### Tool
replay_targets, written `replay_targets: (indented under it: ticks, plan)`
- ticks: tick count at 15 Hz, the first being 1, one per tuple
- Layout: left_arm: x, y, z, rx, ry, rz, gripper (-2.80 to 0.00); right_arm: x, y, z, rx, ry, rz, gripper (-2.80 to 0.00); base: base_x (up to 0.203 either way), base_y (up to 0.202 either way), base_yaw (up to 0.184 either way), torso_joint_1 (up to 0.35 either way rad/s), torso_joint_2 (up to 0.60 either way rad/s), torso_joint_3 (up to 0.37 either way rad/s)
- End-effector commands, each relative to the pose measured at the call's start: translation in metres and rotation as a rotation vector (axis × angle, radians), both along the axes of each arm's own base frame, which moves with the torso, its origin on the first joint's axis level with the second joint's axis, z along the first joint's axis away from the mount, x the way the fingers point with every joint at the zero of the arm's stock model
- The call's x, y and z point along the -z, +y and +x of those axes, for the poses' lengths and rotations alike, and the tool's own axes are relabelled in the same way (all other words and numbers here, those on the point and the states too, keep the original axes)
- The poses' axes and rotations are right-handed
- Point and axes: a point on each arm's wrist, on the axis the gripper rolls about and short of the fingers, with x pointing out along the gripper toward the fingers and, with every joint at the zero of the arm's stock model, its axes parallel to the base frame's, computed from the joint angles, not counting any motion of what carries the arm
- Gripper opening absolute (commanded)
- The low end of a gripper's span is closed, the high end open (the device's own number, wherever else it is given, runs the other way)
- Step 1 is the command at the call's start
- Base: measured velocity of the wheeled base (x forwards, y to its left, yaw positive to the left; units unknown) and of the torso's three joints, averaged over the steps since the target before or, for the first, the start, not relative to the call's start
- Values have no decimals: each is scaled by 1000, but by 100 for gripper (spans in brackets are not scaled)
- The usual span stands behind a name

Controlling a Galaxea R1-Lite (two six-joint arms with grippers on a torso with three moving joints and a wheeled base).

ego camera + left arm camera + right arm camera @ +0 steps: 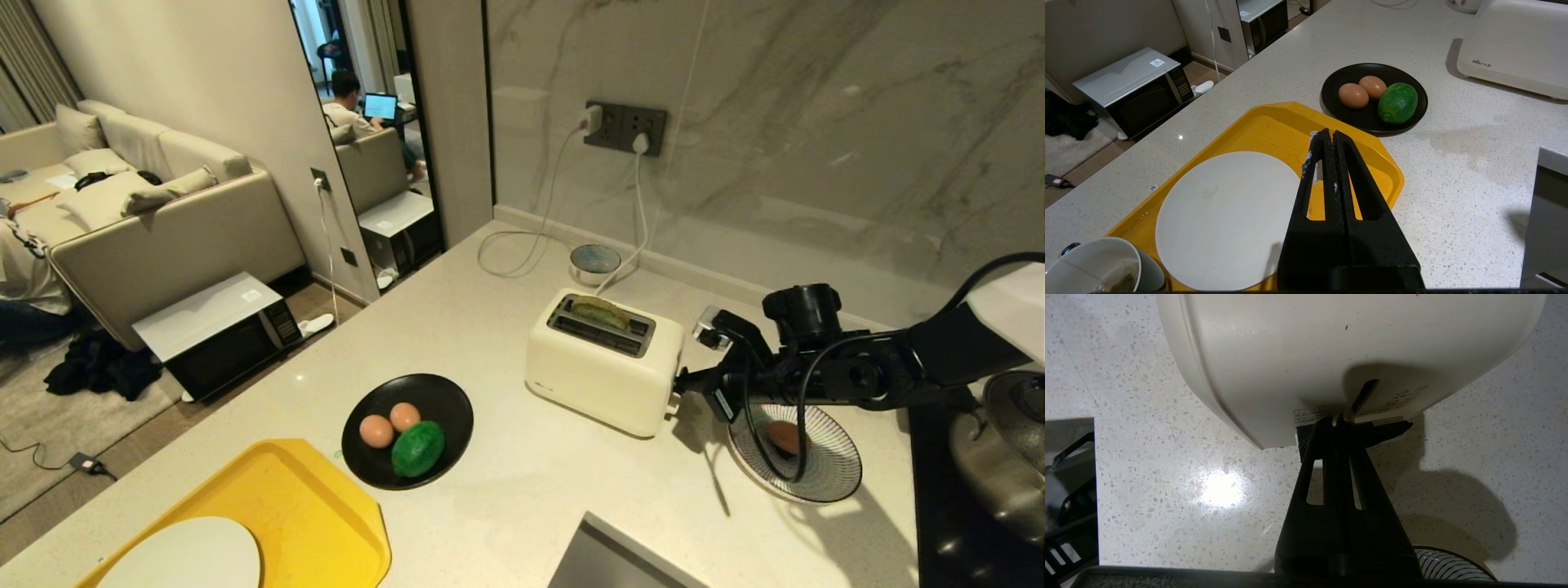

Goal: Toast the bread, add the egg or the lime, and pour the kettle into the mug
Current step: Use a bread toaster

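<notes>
From the head view, the table (506, 506) is pale stone with tiny specks. A cream toaster (604, 363) sits in the middle, and the bread (600, 311) is down in its far slot, green top showing. Left of the toaster is a black plate (445, 396) holding two eggs, the nearer-left egg (375, 430) and another egg (405, 416), with the lime (418, 448) just beside them. A yellow tray (302, 498) lies at the near left with a white plate (192, 559) on it. The right hand (679, 384) reaches in from the right and is at the toaster's right end. Under that arm is a striped plate (824, 474) with a third egg (784, 437) on it. A marble wall (816, 122) stands at the far side with a socket (624, 128) and white cords. Far left is a room with a sofa (155, 220), a microwave (220, 331) on the floor, and a person at a laptop far back.

The left wrist view shows the left hand (1327, 136) clenched shut and empty, over the yellow tray. It also shows a white cup (1098, 265) at the tray's near edge, which the head view does not.

The right wrist view shows the right hand clenched shut, its tips at the slot and lever on the toaster's end. The kettle is at the far right of the head view, and the mug is the white cup in the left wrist view.
</notes>
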Motion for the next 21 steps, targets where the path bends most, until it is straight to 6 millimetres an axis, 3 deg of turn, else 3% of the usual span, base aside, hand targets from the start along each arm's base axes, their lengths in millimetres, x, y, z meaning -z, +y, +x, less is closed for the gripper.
replay_targets:
  ticks: [1,21]
  plan:
    - [0,0,0,-1,-1,-1,-280,0,0,0,-5,-4,0,-280,0,0,0,0,0,0]
    - [0,0,0,-1,-1,0,-280,-2,4,-1,-13,-9,0,-280,0,0,0,0,0,0]
